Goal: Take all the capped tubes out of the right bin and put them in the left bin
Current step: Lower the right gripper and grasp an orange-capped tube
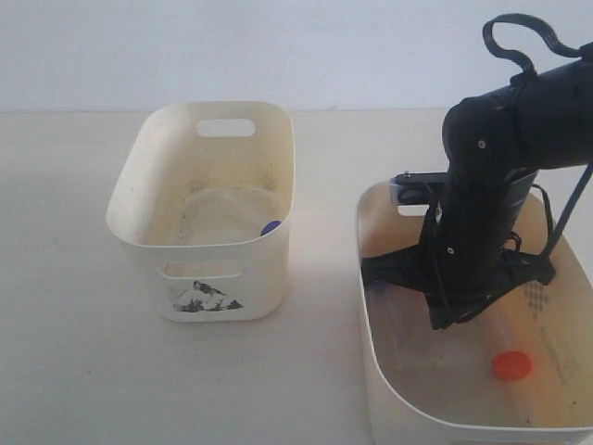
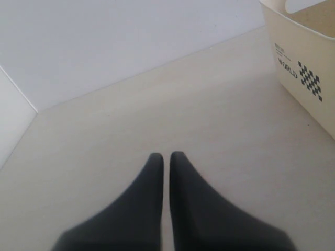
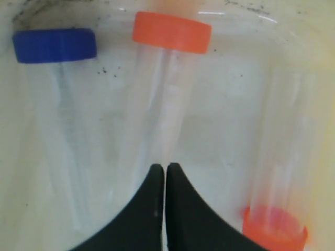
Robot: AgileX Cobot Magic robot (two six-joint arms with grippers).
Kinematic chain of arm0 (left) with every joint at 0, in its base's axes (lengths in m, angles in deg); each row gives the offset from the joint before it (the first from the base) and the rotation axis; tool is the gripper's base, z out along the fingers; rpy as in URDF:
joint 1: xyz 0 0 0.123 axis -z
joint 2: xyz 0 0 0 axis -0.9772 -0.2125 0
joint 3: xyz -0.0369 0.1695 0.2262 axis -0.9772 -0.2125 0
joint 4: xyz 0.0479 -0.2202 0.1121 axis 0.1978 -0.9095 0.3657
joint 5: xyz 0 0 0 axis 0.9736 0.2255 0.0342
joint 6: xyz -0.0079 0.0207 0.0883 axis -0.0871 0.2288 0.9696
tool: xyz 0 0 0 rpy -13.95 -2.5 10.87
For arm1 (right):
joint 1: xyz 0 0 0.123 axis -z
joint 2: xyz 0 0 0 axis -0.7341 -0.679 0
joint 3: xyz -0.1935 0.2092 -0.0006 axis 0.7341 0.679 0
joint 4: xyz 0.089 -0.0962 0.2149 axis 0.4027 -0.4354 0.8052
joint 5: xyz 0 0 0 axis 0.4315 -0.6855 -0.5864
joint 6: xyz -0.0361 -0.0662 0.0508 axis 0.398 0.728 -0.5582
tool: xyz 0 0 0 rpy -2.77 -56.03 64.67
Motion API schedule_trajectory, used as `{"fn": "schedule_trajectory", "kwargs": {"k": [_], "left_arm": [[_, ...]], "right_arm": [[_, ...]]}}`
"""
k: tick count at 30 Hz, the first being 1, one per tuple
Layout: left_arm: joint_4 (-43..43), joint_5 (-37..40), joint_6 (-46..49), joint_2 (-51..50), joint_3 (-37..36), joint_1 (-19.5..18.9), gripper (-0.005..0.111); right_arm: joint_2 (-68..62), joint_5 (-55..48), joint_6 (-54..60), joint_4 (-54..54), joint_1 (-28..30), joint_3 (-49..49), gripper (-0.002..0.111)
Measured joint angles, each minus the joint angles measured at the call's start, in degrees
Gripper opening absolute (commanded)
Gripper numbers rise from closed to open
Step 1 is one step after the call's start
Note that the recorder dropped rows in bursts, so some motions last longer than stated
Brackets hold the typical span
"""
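The right arm's black gripper (image 3: 165, 168) reaches down into the wide cream plastic right bin (image 1: 367, 306), its jaws pressed together with nothing between them. Three clear plastic capped tubes lie on the bin floor by its tips: a blue-capped tube (image 3: 56, 49), an orange-capped tube (image 3: 171, 33) between the others, and a second orange-capped tube (image 3: 275, 230) lying the other way round. In the smaller, stickered cream left bin (image 1: 264, 278), a blue cap (image 1: 270, 226) shows by the right wall. The left gripper (image 2: 166, 156), also closed and empty, hangs over the pale tabletop (image 2: 131, 115).

A pale wood-grain tabletop (image 1: 74, 371) meets a plain white wall (image 1: 278, 46) — soft, even light
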Motion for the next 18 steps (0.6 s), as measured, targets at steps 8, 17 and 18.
{"fn": "schedule_trajectory", "kwargs": {"k": [8, 17, 18], "left_arm": [[0.00, 0.00, 0.00, 0.00, 0.00, 0.00, 0.004], [0.00, 0.00, 0.00, 0.00, 0.00, 0.00, 0.004], [0.00, 0.00, 0.00, 0.00, 0.00, 0.00, 0.004]], "right_arm": [[0.00, -3.12, 2.22, 0.55, 0.00, 0.00, 0.001], [0.00, -6.38, 4.15, 1.48, 0.00, 0.00, 0.001], [0.00, -6.52, 4.32, 1.59, 0.00, 0.00, 0.001]]}}
